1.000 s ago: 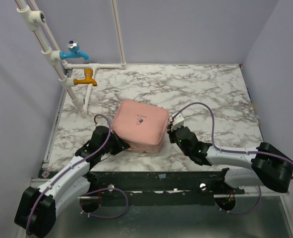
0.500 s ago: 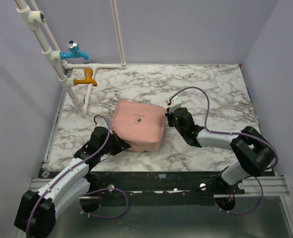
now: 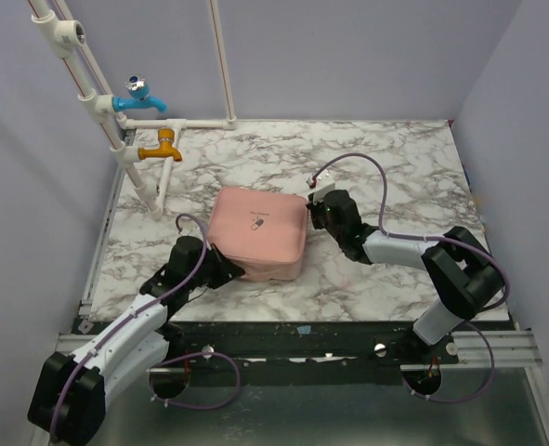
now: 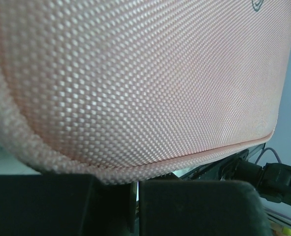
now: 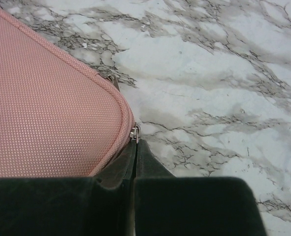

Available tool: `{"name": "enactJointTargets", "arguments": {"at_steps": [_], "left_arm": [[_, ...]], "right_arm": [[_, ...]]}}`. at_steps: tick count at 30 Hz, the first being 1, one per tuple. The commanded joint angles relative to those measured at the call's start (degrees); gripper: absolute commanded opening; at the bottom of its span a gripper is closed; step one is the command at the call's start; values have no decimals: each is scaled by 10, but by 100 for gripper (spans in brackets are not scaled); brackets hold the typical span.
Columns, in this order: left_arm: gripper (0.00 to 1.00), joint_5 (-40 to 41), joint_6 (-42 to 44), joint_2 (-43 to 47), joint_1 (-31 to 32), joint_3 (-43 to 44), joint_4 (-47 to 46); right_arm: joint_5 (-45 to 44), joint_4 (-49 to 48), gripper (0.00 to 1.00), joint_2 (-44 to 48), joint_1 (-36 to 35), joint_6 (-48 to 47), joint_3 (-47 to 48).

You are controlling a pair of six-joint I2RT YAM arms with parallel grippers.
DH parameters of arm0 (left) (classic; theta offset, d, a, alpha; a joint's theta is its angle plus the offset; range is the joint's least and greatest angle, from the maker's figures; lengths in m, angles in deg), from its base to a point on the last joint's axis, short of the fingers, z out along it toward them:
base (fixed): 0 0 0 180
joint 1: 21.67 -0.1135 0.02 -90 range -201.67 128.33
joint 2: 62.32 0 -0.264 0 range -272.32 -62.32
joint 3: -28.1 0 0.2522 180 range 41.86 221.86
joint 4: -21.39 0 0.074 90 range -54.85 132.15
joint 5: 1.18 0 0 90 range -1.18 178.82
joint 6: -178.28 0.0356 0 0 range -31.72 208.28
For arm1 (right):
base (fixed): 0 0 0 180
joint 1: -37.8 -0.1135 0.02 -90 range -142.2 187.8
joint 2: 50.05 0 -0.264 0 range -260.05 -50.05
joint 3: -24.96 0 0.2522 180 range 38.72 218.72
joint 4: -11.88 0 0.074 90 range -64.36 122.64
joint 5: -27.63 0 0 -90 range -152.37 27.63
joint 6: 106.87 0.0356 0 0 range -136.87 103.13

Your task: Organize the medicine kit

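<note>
MOVED: right end effector (image 3: 317,216) slid along side of medicine kit (image 3: 258,234) to its far corner | RIGHT: clamped shut on zip pull (image 5: 135,132) | LEFT: left end effector (image 3: 229,272) closed, bracing kit | KIT: lid down, between both | zipping likely underway

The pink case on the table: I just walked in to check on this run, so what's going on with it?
Both arms are on the medicine kit, which lies closed on the marble table, logo side up. The left end effector is shut against its near-left edge, seemingly bracing it. The right end effector is shut at the far-right corner, with the zipper pull right at its fingertips, apparently pinched.
</note>
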Motion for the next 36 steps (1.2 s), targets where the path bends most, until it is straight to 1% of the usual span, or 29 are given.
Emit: {"name": "enactJointTargets", "arguments": {"at_steps": [1,4,5,6,8,9,11,14,19,21,24,29,36], "left_arm": [[0,-81,34,-15,8,6,-16],[0,-82,28,-29,8,7,-36],[0,-83,23,-34,8,6,-46],[0,-84,20,-40,8,6,-53],[0,-87,15,-52,8,7,-63],[0,-89,11,-56,8,8,-73],[0,-87,5,-63,8,12,-80],[0,-82,-1,-74,8,20,-89],[0,-77,-7,-112,24,45,-105],[0,-67,-8,-136,41,66,-107],[0,-61,-10,-181,62,108,-114],[0,-60,-8,-254,81,180,-117],[0,-57,-8,-353,113,263,-121]], "right_arm": [[-28,16,2,32,19,1,12],[-25,81,9,54,19,11,12],[-23,96,14,61,19,28,10],[-22,113,19,70,20,35,7],[-26,143,40,90,19,40,2],[-34,159,47,100,19,42,-1],[-53,204,54,127,19,53,-1],[-58,247,58,178,20,76,-7],[-57,310,60,270,19,108,-10],[-52,340,61,294,20,118,-5],[-13,380,62,327,19,122,-1],[5,409,65,391,19,140,-15],[41,448,68,415,19,173,-8]]}}
